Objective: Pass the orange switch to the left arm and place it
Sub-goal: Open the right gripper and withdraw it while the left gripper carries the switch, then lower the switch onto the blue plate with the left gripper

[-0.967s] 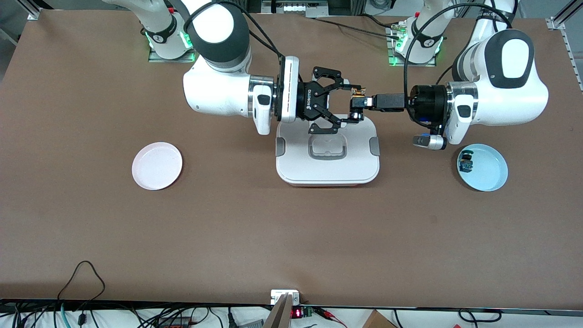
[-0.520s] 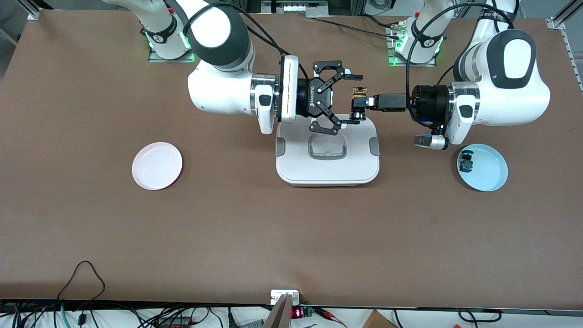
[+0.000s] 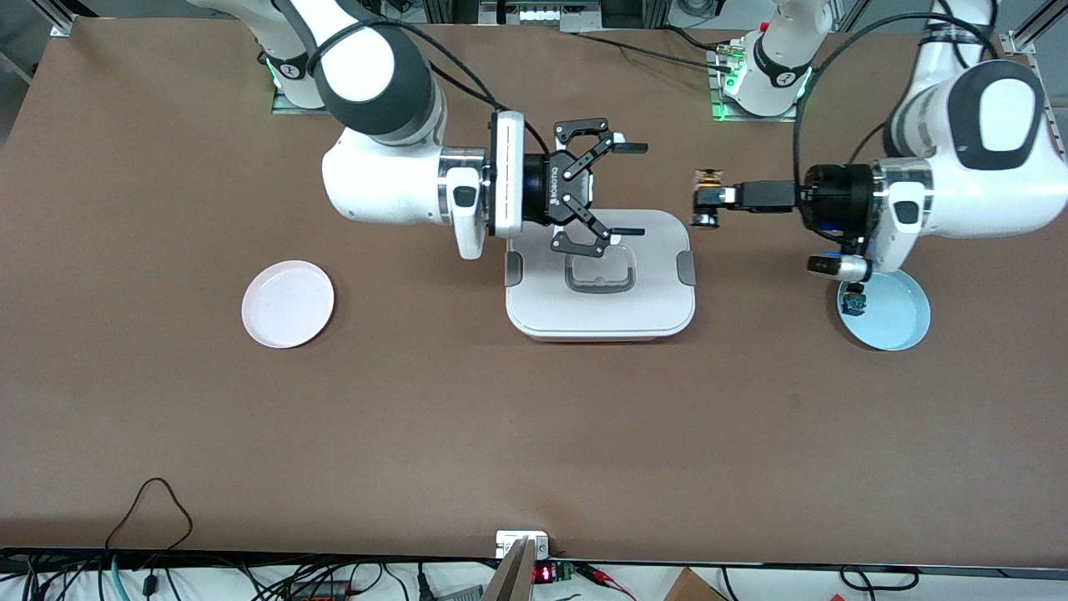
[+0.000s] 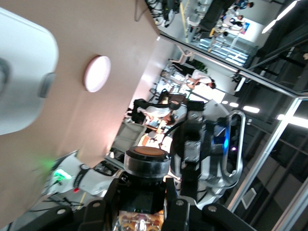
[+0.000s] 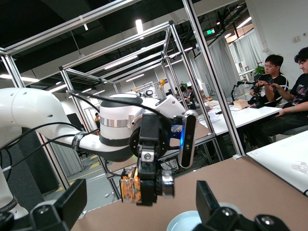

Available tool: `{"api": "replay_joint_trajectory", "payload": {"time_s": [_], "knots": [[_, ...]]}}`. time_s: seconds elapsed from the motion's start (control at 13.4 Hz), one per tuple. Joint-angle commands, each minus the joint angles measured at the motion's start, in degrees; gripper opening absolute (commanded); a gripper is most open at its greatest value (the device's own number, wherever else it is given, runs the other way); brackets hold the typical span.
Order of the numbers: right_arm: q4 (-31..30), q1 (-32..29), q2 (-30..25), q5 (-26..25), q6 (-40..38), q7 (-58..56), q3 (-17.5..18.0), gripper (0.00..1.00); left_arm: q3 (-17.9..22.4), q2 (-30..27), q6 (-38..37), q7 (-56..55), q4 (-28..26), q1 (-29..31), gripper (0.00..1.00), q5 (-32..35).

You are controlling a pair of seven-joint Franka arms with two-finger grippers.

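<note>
My left gripper is shut on the orange switch, a small black block with an orange part, and holds it in the air just off the box's corner toward the left arm's end. In the left wrist view the switch sits between the fingers. My right gripper is open and empty over the white box, at the edge toward the robot bases, a gap away from the switch. The right wrist view shows the switch held facing my open right gripper.
A blue plate with a small blue-and-teal component lies under the left arm's wrist. A pink plate lies toward the right arm's end. Bare table lies nearer the front camera.
The left gripper has pulled back toward its own end with the switch. The right gripper has drawn back a little the other way, still open, so the gap between them has widened.
</note>
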Motion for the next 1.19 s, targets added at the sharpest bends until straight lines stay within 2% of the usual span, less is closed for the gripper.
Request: {"api": "replay_joint_trajectory", "payload": {"time_s": [0.0,0.07,0.3,0.67,0.97,1.12], "knots": [[-0.9,0.0,-0.4,1.0,-4.9,0.6,-3.8,1.0,-0.5,-1.3,-5.1,0.1,0.8,5.1,0.0,11.3],[-1.1,-0.3,-0.5,0.7,-7.1,0.7,-5.8,1.0,-0.5,-1.9,-6.1,0.1,1.3,6.0,0.0,16.4],[-3.0,-2.4,-0.7,0.4,-13.4,1.9,-8.8,1.0,-0.5,-2.1,-7.4,0.3,1.4,7.7,0.0,30.7],[-5.1,-3.2,-0.7,-0.7,-22.8,6.2,-17.2,1.0,-1.3,-4.4,-7.5,0.8,1.5,7.6,0.0,59.7],[-4.8,-6.8,-1.4,-13.0,-28.2,17.8,-20.2,1.0,-1.1,-3.5,-2.8,0.8,0.6,7.7,0.0,78.2],[-4.6,-9.1,-2.0,-19.1,-29.4,25.0,-20.4,1.0,-0.8,-0.5,0.9,0.8,0.1,8.0,0.0,85.7]]}}
